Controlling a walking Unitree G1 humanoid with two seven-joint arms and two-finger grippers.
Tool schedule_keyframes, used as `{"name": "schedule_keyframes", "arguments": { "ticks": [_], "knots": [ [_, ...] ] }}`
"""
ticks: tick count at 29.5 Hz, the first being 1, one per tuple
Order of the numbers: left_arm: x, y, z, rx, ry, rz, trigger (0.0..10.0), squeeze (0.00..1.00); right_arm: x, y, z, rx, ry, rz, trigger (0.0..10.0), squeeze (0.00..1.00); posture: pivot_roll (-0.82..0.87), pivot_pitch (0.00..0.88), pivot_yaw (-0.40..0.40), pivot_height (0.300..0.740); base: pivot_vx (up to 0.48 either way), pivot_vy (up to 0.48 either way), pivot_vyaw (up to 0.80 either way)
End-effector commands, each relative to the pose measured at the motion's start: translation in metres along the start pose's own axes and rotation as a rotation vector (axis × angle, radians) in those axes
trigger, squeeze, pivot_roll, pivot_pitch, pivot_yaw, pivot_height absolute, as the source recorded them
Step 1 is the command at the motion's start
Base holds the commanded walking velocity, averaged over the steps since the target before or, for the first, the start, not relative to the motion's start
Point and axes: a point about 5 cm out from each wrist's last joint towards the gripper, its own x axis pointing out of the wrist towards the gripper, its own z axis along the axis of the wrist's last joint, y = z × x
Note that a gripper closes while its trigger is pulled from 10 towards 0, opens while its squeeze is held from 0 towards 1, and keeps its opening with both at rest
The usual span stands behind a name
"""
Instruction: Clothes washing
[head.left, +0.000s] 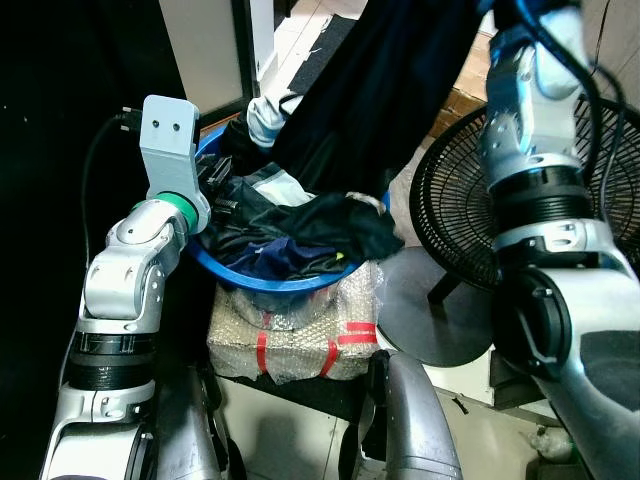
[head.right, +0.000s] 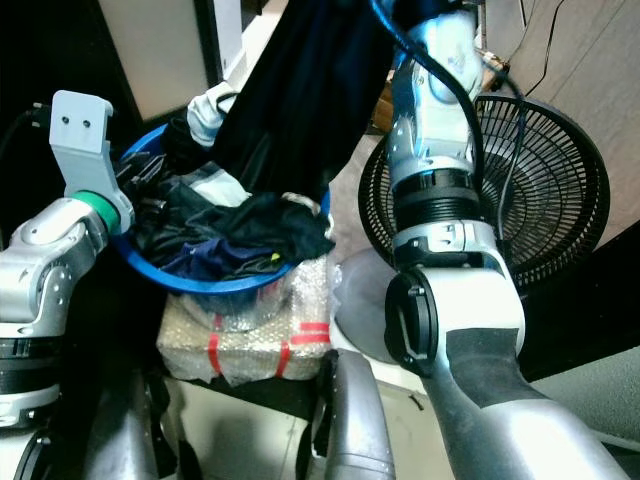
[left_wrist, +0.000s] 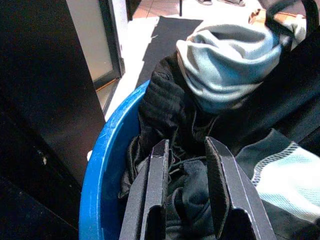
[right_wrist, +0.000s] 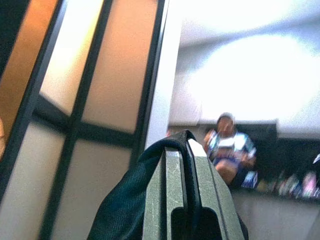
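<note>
A round blue plastic basin (head.left: 300, 287) sits on a block wrapped in clear bubble wrap with red tape bands (head.left: 290, 345), and it is heaped with soft, crumpled dark clothes (head.left: 290, 235).

Above the basin, the right arm is raised high, and a long dark garment (head.left: 370, 90) hangs from it in a smooth, limp sheet whose lower end trails down onto the heap. In the right wrist view the right gripper (right_wrist: 186, 150) has its two flat fingers pressed together on a fold of this dark, finely woven cloth, which drapes over their tips. That view also looks out at a pale panelled wall with dark frames and a blurred seated person (right_wrist: 227, 150) far behind.

The left gripper (left_wrist: 185, 160) reaches into the basin at its near left side. The left wrist view shows its black fingers held narrowly apart, tips resting among black knit fabric just inside the glossy blue rim; whether they pinch any cloth I cannot tell. A pale blue-grey ribbed garment (left_wrist: 227, 60) lies bunched at the far side of the basin.

Right of the basin stands a black wire-grille fan (head.left: 470, 220) on a round grey base.
</note>
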Motion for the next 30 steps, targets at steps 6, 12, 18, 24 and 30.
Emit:
{"name": "schedule_keyframes", "arguments": {
  "ticks": [6,12,18,24,30],
  "knots": [
    [0.0,-0.001,-0.003,0.005,0.017,-0.005,10.0,0.0,0.024,-0.014,0.059,-0.12,-0.3,-0.07,10.0,0.0,0.09,0.16,-0.011,0.501,0.0,0.0,0.0],
    [0.0,-0.002,-0.004,0.003,0.021,-0.011,10.0,0.0,0.033,-0.024,0.104,-0.232,-0.511,-0.141,10.0,0.0,0.09,0.159,-0.007,0.501,0.0,0.0,0.0],
    [0.0,-0.003,-0.004,0.002,0.021,-0.012,10.0,0.0,0.034,-0.024,0.101,-0.255,-0.489,-0.156,10.0,0.0,0.09,0.159,-0.009,0.501,0.0,0.0,0.0],
    [-0.001,-0.002,-0.005,0.003,0.027,-0.011,10.0,0.0,0.033,-0.021,0.102,-0.25,-0.488,-0.171,10.0,0.0,0.09,0.163,-0.004,0.501,0.0,0.0,0.0],
    [-0.001,-0.004,-0.004,-0.004,0.019,-0.012,10.0,0.0,0.026,-0.023,0.064,-0.165,-0.267,-0.189,10.0,0.0,0.09,0.157,-0.018,0.501,0.0,0.0,0.0]
  ]
}}
